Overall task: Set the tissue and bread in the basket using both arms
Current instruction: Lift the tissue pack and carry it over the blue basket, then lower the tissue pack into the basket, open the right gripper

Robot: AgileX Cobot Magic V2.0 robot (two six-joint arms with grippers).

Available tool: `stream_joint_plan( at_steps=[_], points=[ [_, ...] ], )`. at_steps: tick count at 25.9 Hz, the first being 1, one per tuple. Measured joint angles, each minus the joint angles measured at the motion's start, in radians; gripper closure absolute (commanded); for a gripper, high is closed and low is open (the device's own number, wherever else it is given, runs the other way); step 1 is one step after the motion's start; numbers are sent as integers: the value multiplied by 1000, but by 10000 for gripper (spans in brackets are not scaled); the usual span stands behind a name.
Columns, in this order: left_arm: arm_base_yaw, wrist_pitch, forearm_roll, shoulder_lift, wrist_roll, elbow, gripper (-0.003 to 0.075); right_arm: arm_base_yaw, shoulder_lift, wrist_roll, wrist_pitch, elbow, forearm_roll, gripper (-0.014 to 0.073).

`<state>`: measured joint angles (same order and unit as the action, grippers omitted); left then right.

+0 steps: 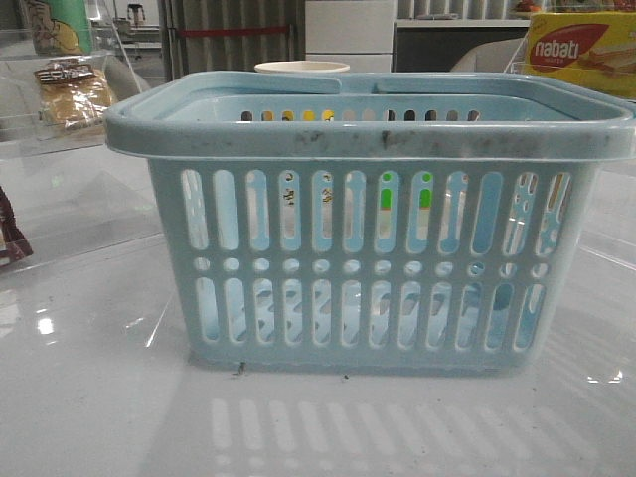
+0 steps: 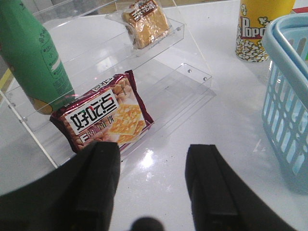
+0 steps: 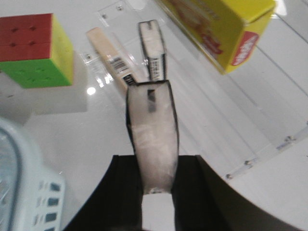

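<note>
- The left claw [image 2: 153, 180] hangs open over the worktop [image 2: 226, 110], beside the basket [image 2: 288, 96].
- The bread [image 2: 145, 21] lies on a clear shelf beyond the basket.
- The right claw [image 3: 156, 192] grips the tissue [image 3: 153, 130] near the basket [image 3: 19, 192].

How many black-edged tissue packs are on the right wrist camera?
2. One tissue pack is clamped in the right claw; a second pack stands on the clear rack beyond it, beside a peach pack. Others may be hidden.

The basket [image 2: 288, 96] is cut off at the left wrist view's edge; its contents stay unclear.
</note>
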<state>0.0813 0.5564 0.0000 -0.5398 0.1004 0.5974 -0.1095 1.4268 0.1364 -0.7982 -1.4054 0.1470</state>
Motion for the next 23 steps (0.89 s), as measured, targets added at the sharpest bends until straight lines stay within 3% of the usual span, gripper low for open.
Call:
stream_joint_plan(
  at_steps=[5,10,17,23],
  points=[
    [0,0,0,0,0,0,340,203,-44,119,-83,0,117,399],
    [0,0,0,0,0,0,340,390,-6,146,-88,0,173,399],
    [0,0,0,0,0,0,340,468,161,148,-60,0,179,378],
    [0,0,0,0,0,0,340,468,237,148,-45,0,179,90]
  ],
)
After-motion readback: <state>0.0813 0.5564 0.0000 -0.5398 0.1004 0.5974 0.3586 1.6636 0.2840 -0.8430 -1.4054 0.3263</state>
